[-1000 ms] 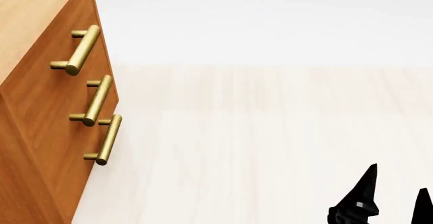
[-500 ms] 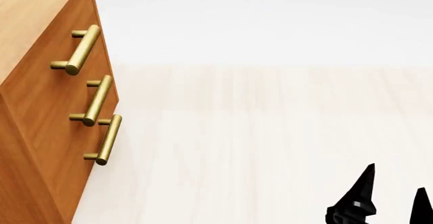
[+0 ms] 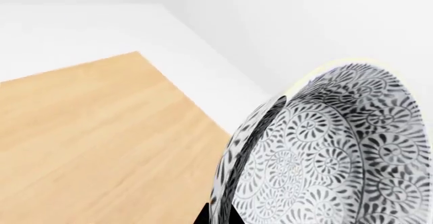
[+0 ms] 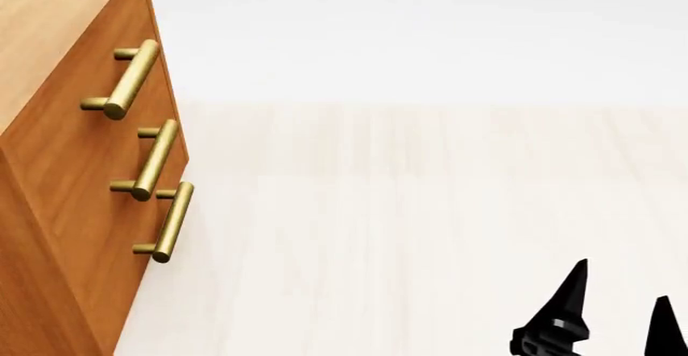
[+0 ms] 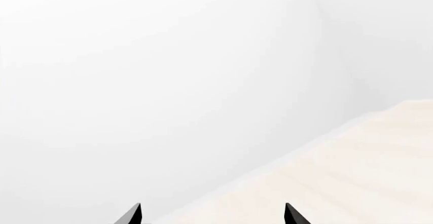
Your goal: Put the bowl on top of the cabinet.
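The deep round white bowl with dark grey floral pattern (image 3: 325, 153) is held on its edge, steeply tilted, over the light wooden top of the orange-brown cabinet (image 3: 88, 143), near that top's far corner. I judge it is carried high so it clears the top before lowering. The left gripper appears clamped on its rim (only a dark tip shows). The right gripper (image 5: 212, 215) hangs spread apart and empty.
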### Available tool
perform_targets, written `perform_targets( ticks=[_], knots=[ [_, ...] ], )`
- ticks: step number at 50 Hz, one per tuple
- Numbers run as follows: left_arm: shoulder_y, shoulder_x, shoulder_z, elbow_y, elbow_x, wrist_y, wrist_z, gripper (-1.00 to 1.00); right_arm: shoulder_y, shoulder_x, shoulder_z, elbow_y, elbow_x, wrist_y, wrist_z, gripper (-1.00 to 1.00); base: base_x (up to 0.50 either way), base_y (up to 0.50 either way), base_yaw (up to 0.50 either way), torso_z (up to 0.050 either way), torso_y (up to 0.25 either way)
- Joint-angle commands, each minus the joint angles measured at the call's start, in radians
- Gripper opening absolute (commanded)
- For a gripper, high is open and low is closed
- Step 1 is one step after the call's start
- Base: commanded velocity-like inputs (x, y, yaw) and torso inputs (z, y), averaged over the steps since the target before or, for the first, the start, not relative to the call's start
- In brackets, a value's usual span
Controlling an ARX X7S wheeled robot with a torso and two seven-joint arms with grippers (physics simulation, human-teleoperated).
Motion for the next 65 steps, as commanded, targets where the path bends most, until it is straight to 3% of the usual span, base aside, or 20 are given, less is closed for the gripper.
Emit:
perform_targets(
  ticks=[1, 13, 28, 31, 35, 38, 65],
  knots=[
    [-0.003, -0.029, -0.088, -0.014, 0.007, 0.071, -0.010, -1.00, 0.003, -0.003, -0.001, 0.007, -0.006, 0.003, 0.000, 1.00, 0.00, 0.00, 0.00, 0.000, 0.000],
    [0.006, -0.040, -0.141, -0.014, 0.023, 0.179, -0.010, -1.00, 0.001, -0.002, 0.001, 0.004, -0.006, 0.003, -0.001, 1.00, 0.00, 0.00, 0.00, 0.000, 0.001],
    [0.016, -0.045, -0.143, -0.014, 0.025, 0.197, -0.022, -1.00, 0.002, -0.004, 0.000, 0.005, -0.012, 0.004, -0.001, 1.00, 0.00, 0.00, 0.00, 0.000, 0.000],
    [0.023, -0.049, -0.151, -0.014, 0.023, 0.221, -0.054, -1.00, 0.002, -0.003, 0.001, 0.004, -0.012, 0.004, 0.001, 1.00, 0.00, 0.00, 0.00, 0.000, 0.000],
    [0.023, -0.056, -0.148, -0.014, 0.023, 0.249, -0.182, -1.00, 0.002, -0.004, 0.001, 0.003, -0.013, 0.006, 0.001, 1.00, 0.00, 0.00, 0.00, 0.000, 0.003],
    [0.020, -0.060, -0.147, -0.014, 0.026, 0.238, -0.242, -1.00, 0.002, -0.005, -0.001, 0.003, -0.015, 0.007, 0.000, 1.00, 0.00, 0.00, 0.00, 0.000, 0.000],
    [0.029, -0.089, -0.193, -0.014, 0.023, 0.039, -0.312, -1.00, 0.014, -0.013, -0.002, 0.025, -0.018, 0.013, -0.008, 1.00, 0.00, 0.00, 0.00, 0.000, 0.000]
  ],
)
